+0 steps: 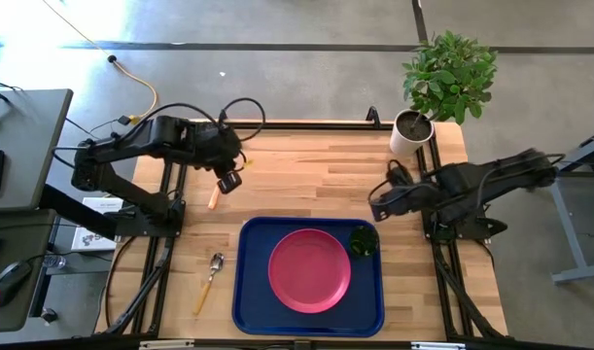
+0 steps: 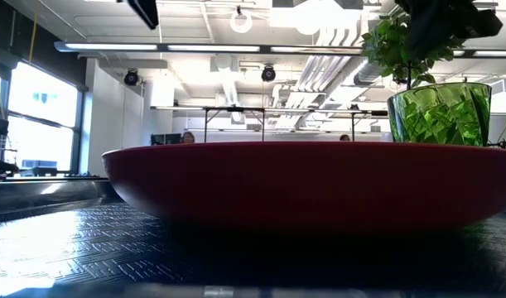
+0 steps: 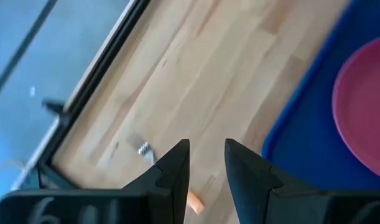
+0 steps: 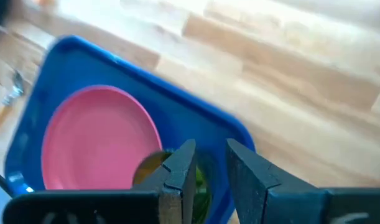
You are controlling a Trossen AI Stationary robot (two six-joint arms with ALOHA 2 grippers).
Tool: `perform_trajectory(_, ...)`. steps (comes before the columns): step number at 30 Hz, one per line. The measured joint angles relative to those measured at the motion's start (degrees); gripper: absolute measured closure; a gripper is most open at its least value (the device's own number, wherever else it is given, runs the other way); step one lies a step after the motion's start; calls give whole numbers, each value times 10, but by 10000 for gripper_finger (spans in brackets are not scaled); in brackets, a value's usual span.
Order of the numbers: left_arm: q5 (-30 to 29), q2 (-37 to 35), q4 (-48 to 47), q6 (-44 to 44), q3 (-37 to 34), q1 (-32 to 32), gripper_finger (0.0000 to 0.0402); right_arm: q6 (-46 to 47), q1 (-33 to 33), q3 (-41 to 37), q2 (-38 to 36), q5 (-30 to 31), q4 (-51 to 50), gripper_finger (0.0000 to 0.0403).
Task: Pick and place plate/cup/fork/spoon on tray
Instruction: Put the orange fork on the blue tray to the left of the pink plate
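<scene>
The dark-blue tray [image 1: 250, 292] lies at the table's near middle. The pink plate [image 1: 309, 270] lies flat in it, and the green cup [image 1: 363, 241] stands upright in its far right corner. The spoon [image 1: 211, 277] lies on the table left of the tray. The fork's orange handle [image 1: 214, 200] shows on the table beyond the tray's far left corner; its tines are hidden under my left gripper [image 1: 228, 182]. That gripper is open above the fork, with the handle end [image 3: 194, 202] below its fingers. My right gripper [image 1: 377, 206] is open just beyond the cup [image 4: 149, 168], touching nothing.
A white pot with a leafy plant [image 1: 411, 131] stands at the table's far right corner, behind my right arm. Bare wood lies between the two grippers beyond the tray. The tray's near part and its left strip [image 4: 28, 134] are bare.
</scene>
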Motion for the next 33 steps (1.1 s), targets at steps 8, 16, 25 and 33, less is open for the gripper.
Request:
perform_trajectory(8, -20, 0, -49, -150, -4, 43, 311, -68, 0, 0, -73, 65, 5, 324)
perform_trajectory(16, -13, -4, -42, -233, -104, 78, 312, -123, 0, 0, -125, 58, 8, 324)
perform_trajectory(25, 42, -4, 25, -307, -230, 102, 312, -194, 0, 0, -150, 54, 8, 324)
perform_trajectory(33, 58, -4, 58, -341, -328, 125, 311, -239, 0, 0, -151, 53, 8, 324)
